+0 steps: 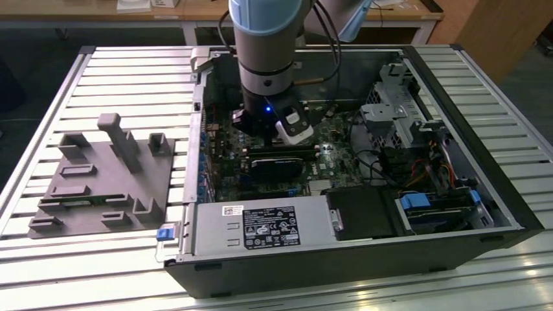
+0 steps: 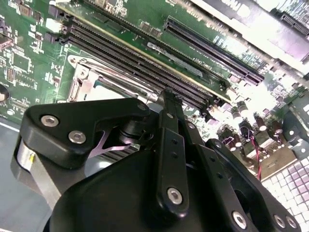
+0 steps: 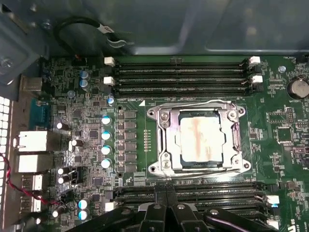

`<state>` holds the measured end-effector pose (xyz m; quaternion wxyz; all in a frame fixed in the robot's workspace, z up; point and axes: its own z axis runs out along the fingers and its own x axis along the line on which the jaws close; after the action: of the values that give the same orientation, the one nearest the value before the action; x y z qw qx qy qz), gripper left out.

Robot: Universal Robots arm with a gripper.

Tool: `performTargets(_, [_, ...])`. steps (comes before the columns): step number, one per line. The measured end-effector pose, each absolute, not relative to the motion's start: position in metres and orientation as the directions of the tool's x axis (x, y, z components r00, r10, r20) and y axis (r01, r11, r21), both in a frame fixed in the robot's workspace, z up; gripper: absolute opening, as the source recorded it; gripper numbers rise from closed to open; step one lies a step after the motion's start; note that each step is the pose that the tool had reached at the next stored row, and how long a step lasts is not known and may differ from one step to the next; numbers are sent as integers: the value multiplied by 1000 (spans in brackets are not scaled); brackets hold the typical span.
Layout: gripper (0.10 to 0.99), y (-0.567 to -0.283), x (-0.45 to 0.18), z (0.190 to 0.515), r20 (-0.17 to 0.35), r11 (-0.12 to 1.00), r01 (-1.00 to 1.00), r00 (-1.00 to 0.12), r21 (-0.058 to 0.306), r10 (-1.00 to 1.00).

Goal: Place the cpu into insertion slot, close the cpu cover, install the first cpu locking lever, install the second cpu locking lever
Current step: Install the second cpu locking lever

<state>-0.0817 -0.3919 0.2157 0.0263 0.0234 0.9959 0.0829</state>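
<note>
Gripper [image 3: 166, 205] fingers drawn together, tips meeting, nothing held, hanging inside open computer case [image 1: 484, 194] above motherboard [image 3: 87, 87]. In first wrist view, socket [image 3: 200, 137] lies straight ahead of fingertips, just past near memory slots [image 3: 193, 193]. Chip [image 3: 200, 139] already seated in socket, cover [image 3: 166, 140] down around it. Far memory slots [image 3: 183, 77] beyond.

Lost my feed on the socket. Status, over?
Hand low over the board, by the memory slots. Cpu sits in the slot, cover down around it. Nothing on the socket.
</note>
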Motion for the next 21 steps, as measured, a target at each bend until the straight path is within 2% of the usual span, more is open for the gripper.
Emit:
performTargets(12, [106, -383, -68, 216, -48, 989, 42, -998, 140, 50])
performTargets(21, [106, -374, -49, 215, -42, 990, 43, -998, 135, 50])
